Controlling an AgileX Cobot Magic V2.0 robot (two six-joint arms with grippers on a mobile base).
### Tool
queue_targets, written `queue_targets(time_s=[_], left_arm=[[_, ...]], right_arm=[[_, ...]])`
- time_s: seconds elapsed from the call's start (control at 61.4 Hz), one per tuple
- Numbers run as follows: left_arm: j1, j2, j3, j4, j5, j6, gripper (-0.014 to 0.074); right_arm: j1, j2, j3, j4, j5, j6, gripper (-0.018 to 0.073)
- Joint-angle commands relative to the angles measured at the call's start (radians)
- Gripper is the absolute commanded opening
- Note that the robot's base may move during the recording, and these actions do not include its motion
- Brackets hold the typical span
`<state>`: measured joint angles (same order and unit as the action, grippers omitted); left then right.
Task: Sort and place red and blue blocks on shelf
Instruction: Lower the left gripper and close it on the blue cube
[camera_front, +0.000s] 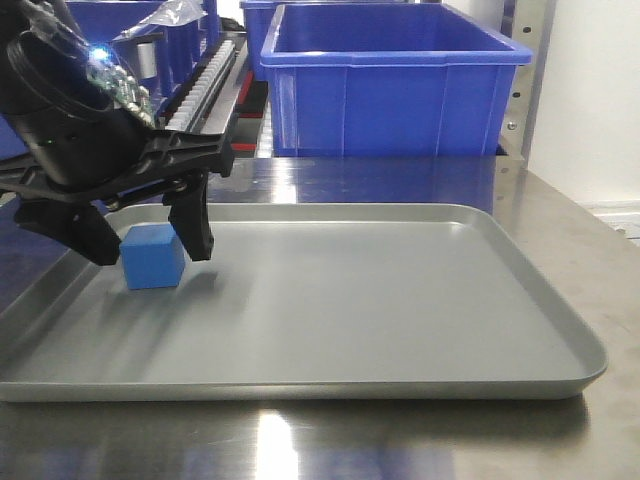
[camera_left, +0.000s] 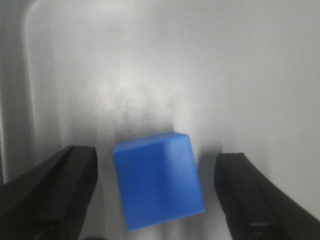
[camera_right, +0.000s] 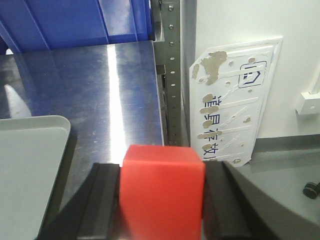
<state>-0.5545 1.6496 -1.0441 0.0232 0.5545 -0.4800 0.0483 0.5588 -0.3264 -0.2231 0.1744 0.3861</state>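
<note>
The left gripper (camera_front: 150, 248) is shown lowered into a grey tray (camera_front: 420, 385), its two black fingers spread wide on either side of the blue block (camera_left: 159, 185). In the left wrist view a clear gap is seen on each side, so the block is not touched. The blue block is set flat on the tray floor near the far left corner, turned a little askew to the fingers.

The right gripper (camera_right: 162, 205) is pressed onto the red block (camera_right: 162, 185), which is pinched between its dark fingers. Beyond this block a brushed steel table top (camera_right: 100, 85) is seen, with a corner of the tray at the left.

Behind the tray the shelf (camera_front: 517, 95) is seen, loaded with a large blue bin (camera_front: 390, 90), with a white roller track (camera_front: 205, 85) to its left. In the right wrist view a perforated upright (camera_right: 170, 70) is found just beside the table edge, and a white printed panel (camera_right: 235, 95) is propped against the wall.

The shelf's left side is hidden by the bulky left arm. The red block's lower part is cut off by the frame, so what lies under it cannot be told. The left wrist view is blurred. The right gripper is not caught in the front view.
</note>
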Motion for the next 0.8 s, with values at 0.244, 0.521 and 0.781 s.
queue_targets(time_s=[0.244,0.521,0.781], left_arm=[[-0.009,-0.021,-0.030,0.002,-0.043,-0.011,0.0531],[-0.009,-0.019,-0.030,0.002,-0.043,-0.011,0.0531],[-0.009,-0.019,-0.030,0.002,-0.043,-0.011,0.0475]], right_arm=[[-0.005,-0.002,-0.029,-0.018,-0.087,-0.006,0.0048],[-0.005,-0.002,-0.029,-0.018,-0.087,-0.006,0.0048],[-0.005,-0.002,-0.029,-0.018,-0.087,-0.006,0.0048]])
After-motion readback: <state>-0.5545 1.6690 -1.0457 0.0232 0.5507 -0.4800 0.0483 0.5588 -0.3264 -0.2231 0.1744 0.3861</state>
